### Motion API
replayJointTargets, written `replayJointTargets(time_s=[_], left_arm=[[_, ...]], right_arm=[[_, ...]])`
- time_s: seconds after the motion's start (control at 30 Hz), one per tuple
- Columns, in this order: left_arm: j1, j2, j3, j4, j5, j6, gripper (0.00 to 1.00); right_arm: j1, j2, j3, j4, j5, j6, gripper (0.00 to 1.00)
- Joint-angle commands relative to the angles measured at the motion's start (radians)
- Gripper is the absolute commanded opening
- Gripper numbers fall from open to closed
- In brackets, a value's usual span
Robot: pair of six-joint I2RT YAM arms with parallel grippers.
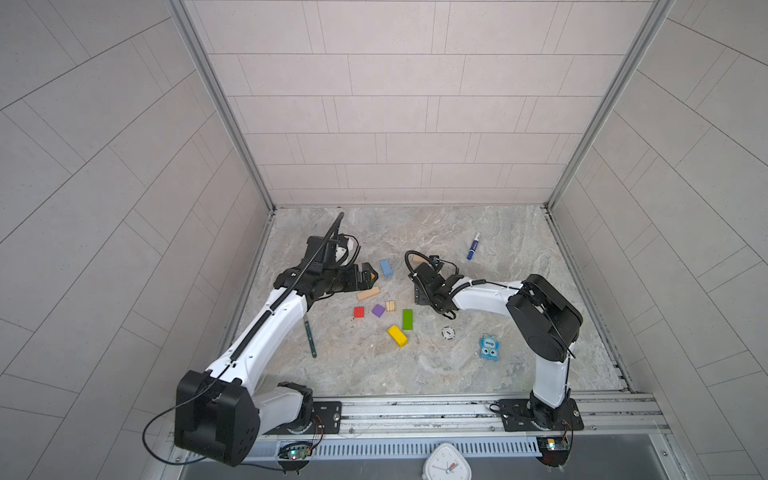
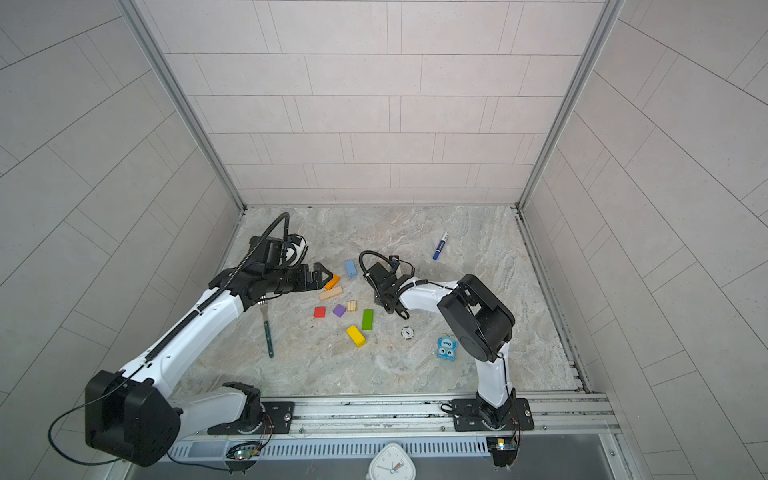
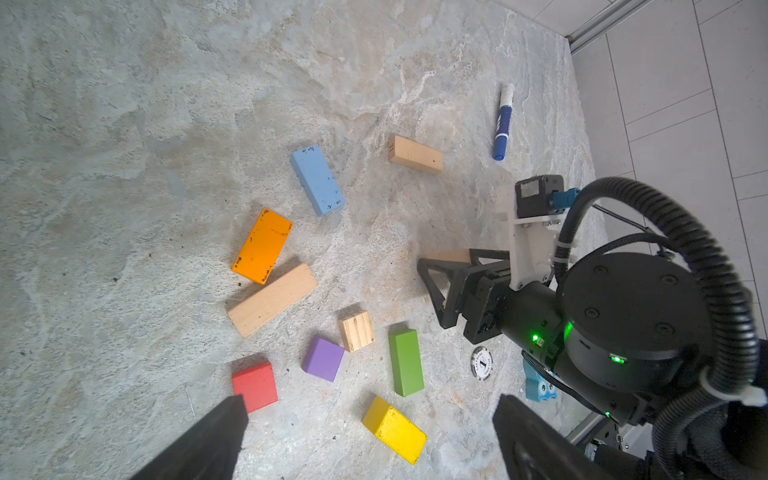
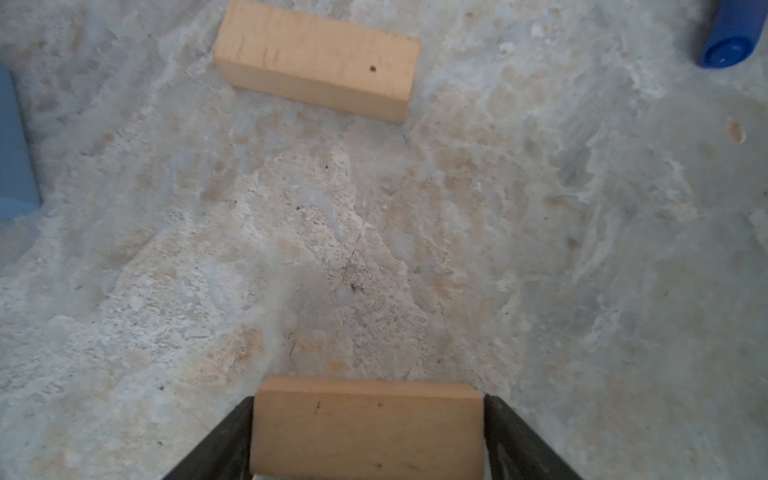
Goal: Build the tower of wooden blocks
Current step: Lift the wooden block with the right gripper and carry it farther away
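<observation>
The walls (image 1: pixel 395 104) have big pale grey tiles on three sides. The floor (image 1: pixel 415 374) looks like grey and tan stone. The light is soft and even.

Round chip (image 1: pixel 447 333), low and right of centre in both top views: centre digit "1". Marker (image 1: pixel 473 246) label illegible.

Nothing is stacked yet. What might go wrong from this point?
The right gripper pinches a tan block by its two end faces, so it may pivot or slip. The open left gripper hovers near the orange block, which touches a longer tan bar; a nudge could scatter both.
</observation>
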Motion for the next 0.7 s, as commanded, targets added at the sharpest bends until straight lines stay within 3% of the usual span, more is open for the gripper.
replayJointTargets(time_s=[0.0,0.37,0.67], left_arm=[[-0.002,-0.02,-0.011,0.0,-0.005,0.005,0.99],[-0.002,-0.024,-0.011,-0.001,-0.01,0.007,0.99],[-0.002,-0.024,-0.011,-0.001,-0.01,0.006,0.99]], right_arm=[[-0.007,-0.02,-0.015,-0.038,0.01,-0.005,0.86],[-0.013,-0.02,0.041,-0.065,-0.012,-0.032,0.98],[-0.048,0.023,0.167,-0.094,-0.028,-0.036,0.99]])
